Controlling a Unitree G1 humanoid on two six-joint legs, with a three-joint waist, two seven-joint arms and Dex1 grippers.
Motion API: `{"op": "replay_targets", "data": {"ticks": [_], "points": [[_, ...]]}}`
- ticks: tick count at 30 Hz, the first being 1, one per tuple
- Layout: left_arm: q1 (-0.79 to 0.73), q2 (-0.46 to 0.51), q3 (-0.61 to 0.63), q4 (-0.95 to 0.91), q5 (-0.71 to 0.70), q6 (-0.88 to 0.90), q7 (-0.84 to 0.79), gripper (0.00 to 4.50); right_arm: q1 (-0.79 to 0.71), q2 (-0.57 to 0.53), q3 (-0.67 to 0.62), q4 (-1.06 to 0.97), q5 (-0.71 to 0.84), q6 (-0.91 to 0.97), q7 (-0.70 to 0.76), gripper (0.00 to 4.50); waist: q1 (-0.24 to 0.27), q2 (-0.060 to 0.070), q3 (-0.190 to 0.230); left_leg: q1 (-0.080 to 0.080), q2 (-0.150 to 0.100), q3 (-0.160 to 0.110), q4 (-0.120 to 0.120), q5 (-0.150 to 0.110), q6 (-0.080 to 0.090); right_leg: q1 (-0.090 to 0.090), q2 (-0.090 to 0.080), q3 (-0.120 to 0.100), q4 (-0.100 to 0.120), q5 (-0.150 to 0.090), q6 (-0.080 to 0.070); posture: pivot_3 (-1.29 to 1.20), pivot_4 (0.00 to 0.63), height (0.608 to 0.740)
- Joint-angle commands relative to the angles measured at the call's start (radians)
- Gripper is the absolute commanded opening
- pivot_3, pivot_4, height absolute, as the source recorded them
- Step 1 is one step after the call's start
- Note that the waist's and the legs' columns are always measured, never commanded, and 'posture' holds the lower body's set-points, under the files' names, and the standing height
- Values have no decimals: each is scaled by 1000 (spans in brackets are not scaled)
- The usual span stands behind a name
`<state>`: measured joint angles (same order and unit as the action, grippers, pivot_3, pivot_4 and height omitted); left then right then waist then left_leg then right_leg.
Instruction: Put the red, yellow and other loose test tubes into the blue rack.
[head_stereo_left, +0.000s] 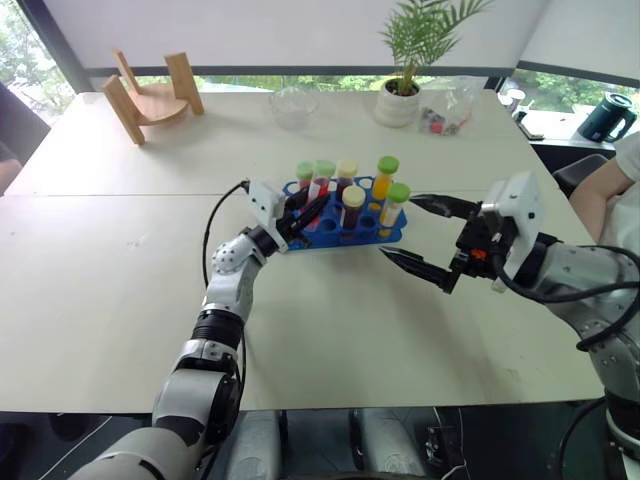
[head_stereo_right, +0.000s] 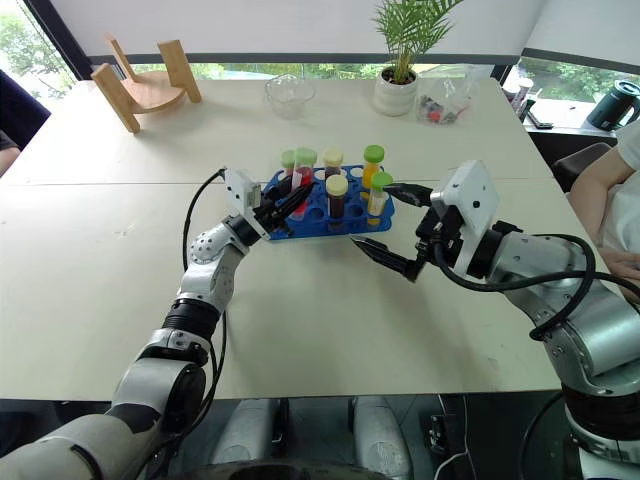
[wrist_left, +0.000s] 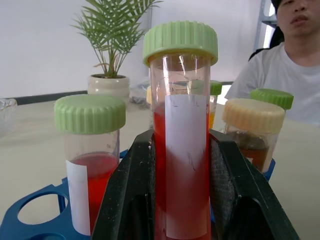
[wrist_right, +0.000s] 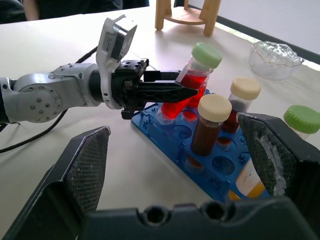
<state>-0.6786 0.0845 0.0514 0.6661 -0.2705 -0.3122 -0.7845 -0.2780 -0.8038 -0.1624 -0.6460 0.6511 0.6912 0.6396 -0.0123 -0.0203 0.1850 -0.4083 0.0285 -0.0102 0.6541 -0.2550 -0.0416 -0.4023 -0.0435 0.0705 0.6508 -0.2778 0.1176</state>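
The left claw is clamped on a red test tube with a green cap, both black fingers pressed against its sides. The tube leans over the near-left end of the blue rack; whether its bottom has entered a hole cannot be told. A plain white label strip runs down this tube, with only faint marks, nothing readable.

The right claw hangs spread wide and empty just beside the right end of the rack, one finger above and one lower, touching nothing.

In the rack stand another red tube with green cap, two dark maroon tubes with cream caps, and two yellow tubes with green caps.

The rack sits near the middle of the pale surface, well clear of its edges. Bare room lies in front and to the left. Farther back stand a wooden stand, a glass bowl and a potted plant. A person's arm shows at the right edge.
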Motion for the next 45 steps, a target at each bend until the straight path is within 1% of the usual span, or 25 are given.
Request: {"op": "replay_targets", "data": {"ticks": [1,12,20,22,23,24,25,27,28,31,37,41,43,45], "points": [[-7,0,1,11,2,-30,-11,806,1,3,-30,-43,11,-7,-13,4500,0,0,0,0,0,0,0,0,0,0,0,0,0,0,0,0,150,740],[43,0,-5,39,34,-116,10,806,-1,2,-27,-42,15,-8,-16,4500,-3,0,0,0,0,0,0,0,0,0,0,0,0,0,0,0,150,740],[21,-17,-4,122,44,-163,27,806,-13,1,-22,-33,13,-10,-12,4500,-1,0,0,0,0,0,0,0,0,0,0,0,0,0,0,0,150,740],[14,-19,-7,139,46,-167,26,1857,-15,0,-22,-33,13,-10,-11,4500,-1,0,-1,0,0,0,0,0,0,0,0,0,0,0,0,0,150,740],[13,-18,-10,145,49,-168,23,2293,-15,0,-23,-33,14,-10,-11,4500,-1,0,-1,1,0,0,0,0,0,0,0,0,0,0,0,0,150,740],[13,-18,-10,151,51,-172,20,2857,-14,-1,-24,-34,14,-10,-10,4500,-1,0,-1,1,0,0,0,0,0,0,0,0,0,0,0,0,150,740],[15,-17,-11,155,54,-178,18,3279,-14,-1,-25,-34,14,-9,-10,4500,0,0,-1,0,0,0,0,0,0,0,0,0,0,0,0,0,150,740],[25,-11,-10,156,54,-183,3,4375,-13,-2,-27,-36,14,-10,-9,4500,1,0,-1,1,0,0,0,0,0,1,0,0,0,0,0,0,150,740],[33,-4,-9,152,53,-182,-4,4445,-14,-1,-26,-35,13,-10,-10,4500,0,0,-1,1,0,0,0,0,0,1,0,0,-1,0,0,0,150,740],[75,27,-8,104,58,-188,-9,4445,-15,2,-25,-35,14,-7,-14,4500,-4,1,-1,2,0,0,-1,0,0,2,0,0,-1,0,0,0,150,740],[187,121,-17,-121,17,-62,-73,4445,-2,0,-30,-39,13,-10,-12,4500,-3,1,-2,2,1,0,-2,0,0,1,0,0,-1,0,0,0,150,740],[256,218,-11,-352,-21,159,-70,4445,1,0,-31,-30,11,-15,-3,4500,-1,1,-2,1,1,0,-2,0,0,2,0,0,-1,0,0,0,150,740],[291,309,-3,-501,-72,344,-91,4445,5,-3,-33,-22,8,-17,3,4500,-2,1,-1,1,1,0,-2,0,0,1,-1,0,-1,0,0,0,150,740],[317,373,12,-608,-131,477,-108,4445,10,-5,-34,-15,5,-20,10,4500,-2,1,-1,1,1,0,-3,0,0,1,0,-1,-1,0,0,0,150,740]]}}
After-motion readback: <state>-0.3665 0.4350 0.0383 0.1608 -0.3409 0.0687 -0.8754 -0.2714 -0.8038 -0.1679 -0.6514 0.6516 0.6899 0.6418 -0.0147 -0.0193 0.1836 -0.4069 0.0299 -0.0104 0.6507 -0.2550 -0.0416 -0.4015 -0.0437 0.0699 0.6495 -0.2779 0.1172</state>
